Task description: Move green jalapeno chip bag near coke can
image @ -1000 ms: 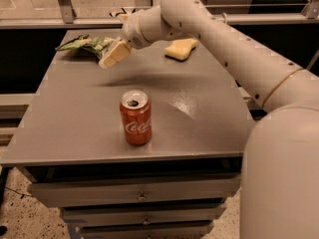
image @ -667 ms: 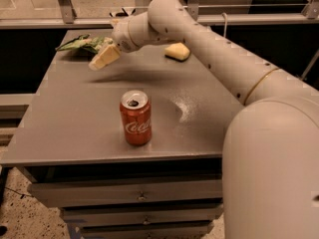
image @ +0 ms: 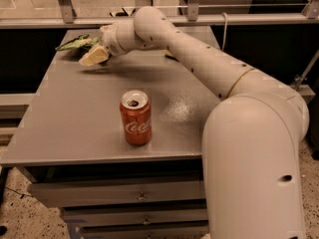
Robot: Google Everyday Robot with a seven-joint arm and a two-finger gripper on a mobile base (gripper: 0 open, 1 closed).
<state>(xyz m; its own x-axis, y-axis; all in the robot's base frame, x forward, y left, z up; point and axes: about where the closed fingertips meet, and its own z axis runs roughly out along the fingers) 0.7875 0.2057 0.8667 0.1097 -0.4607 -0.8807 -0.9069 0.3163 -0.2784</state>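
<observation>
Far-left corner of counter [image: 70, 118]: green jalapeno chip bag [image: 74, 43]. Hand [image: 94, 57] just beside bag, toward counter middle; apart or together, cannot tell. Coke can [image: 135, 118] upright near front edge, well apart from bag.

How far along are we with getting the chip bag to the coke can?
Nothing delivered yet: the chip bag lies far back-left on the table, apart from the coke can near the front edge. In hand: the claw is beside the bag. Left: grasp, carry, set down by the can.
</observation>
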